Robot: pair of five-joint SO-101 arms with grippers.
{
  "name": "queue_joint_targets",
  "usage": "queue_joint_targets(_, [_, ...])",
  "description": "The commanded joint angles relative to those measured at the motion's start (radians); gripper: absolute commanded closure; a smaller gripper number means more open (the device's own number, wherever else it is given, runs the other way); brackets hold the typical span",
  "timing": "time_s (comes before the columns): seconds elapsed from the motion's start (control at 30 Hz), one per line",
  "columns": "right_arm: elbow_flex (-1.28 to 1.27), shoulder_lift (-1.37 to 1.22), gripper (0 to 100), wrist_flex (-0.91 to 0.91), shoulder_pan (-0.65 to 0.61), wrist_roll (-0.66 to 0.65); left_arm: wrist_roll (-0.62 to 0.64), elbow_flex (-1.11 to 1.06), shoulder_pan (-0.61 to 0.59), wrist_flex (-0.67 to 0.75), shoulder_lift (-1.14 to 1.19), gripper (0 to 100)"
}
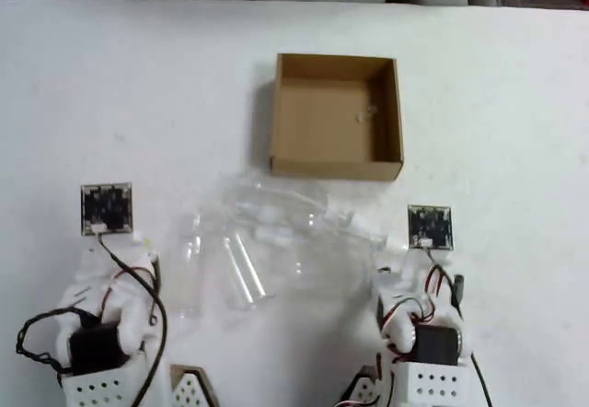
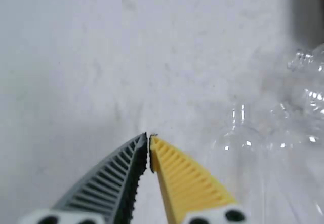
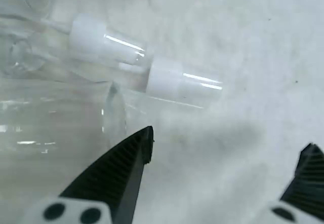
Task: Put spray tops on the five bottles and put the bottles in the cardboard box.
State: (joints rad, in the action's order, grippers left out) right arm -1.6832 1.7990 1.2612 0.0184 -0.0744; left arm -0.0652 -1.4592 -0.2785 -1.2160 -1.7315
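Bottles lay loose on the table near the cardboard box, capping unstarted; we noted left gripper pinched together on nothing, right gripper spread near two spray tops, its likely first pick.

No text, label, number or sign can be read. Cardboard box, bottles and spray tops: nothing legible on any. The dark square board at the wrist of the left gripper has pale specks, too small to read. Same for the second board at the wrist of the right gripper.
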Motion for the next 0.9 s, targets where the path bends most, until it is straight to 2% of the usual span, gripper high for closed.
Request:
queue_joint_targets(0.0, [-0.003, 0.002, 60.4, -0.038, 0.012, -0.002, -0.002, 0.092, 0.119, -0.008, -0.007, 97])
queue_joint_targets(0.17, [0.021, 0.004, 60.4, -0.019, 0.071, -0.009, 0.0, 0.101, 0.245, -0.008, -0.002, 97])
queue_joint_targets(0.3, [0.055, 0.004, 60.3, -0.013, 0.191, -0.009, 0.0, 0.129, 0.254, -0.002, 0.001, 97])
queue_joint_targets(0.47, [0.077, 0.004, 60.3, -0.008, 0.28, -0.009, -0.006, 0.167, 0.254, -0.005, 0.025, 97])
queue_joint_targets(0.6, [0.075, 0.004, 60.3, -0.013, 0.352, -0.012, -0.002, 0.238, 0.254, 0.046, 0.226, 97])
queue_joint_targets(0.67, [0.077, 0.004, 60.2, -0.031, 0.361, -0.071, 0.0, 0.301, 0.254, 0.057, 0.369, 97])
queue_joint_targets(0.8, [0.069, 0.002, 60.2, -0.05, 0.358, -0.333, 0.002, 0.387, 0.254, 0.055, 0.595, 97])
queue_joint_targets(0.87, [0.034, 0.002, 60.3, -0.053, 0.358, -0.347, 0.002, 0.394, 0.254, 0.061, 0.661, 97])
